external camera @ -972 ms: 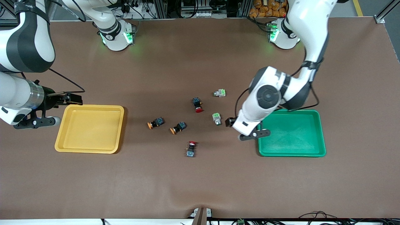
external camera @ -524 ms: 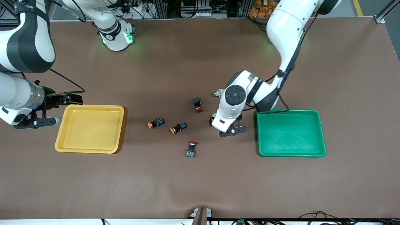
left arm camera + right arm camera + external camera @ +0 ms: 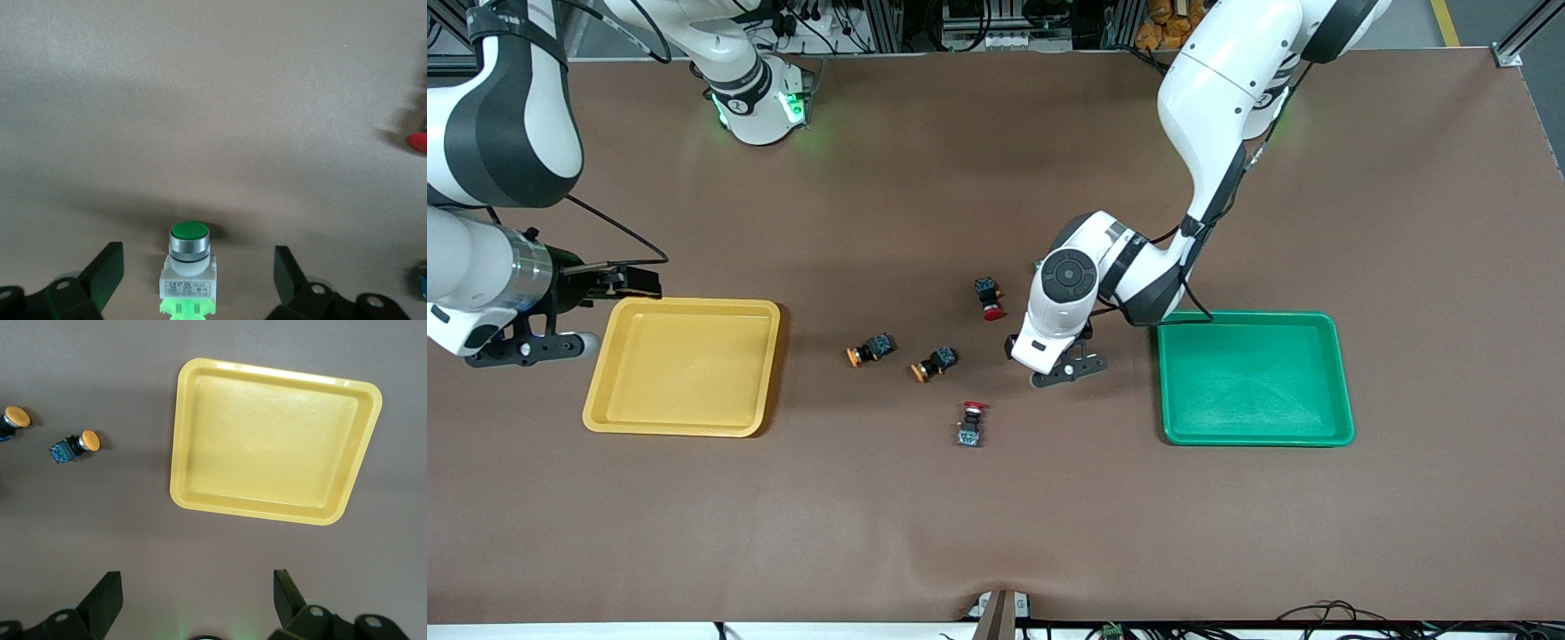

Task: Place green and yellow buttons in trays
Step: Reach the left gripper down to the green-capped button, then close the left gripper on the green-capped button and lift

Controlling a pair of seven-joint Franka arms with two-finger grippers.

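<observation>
Left gripper [image 3: 193, 280] is over a green button [image 3: 189, 260] on the table beside the green tray [image 3: 1325, 436], jaws spread either side. Right gripper [image 3: 193, 600] waits beside the yellow tray [image 3: 596, 413], jaws spread.

green button [image 3: 189, 267] label, print unreadable

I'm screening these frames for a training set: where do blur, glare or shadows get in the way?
Left wrist view: the pale-bodied green-capped push-button is sharp between the open left gripper, while a red shape at the edge is smeared. Right wrist view: mild glare along the rim of the shallow yellow plastic tray. Front view: even light, soft shadows beside the tray and under the left arm.
</observation>
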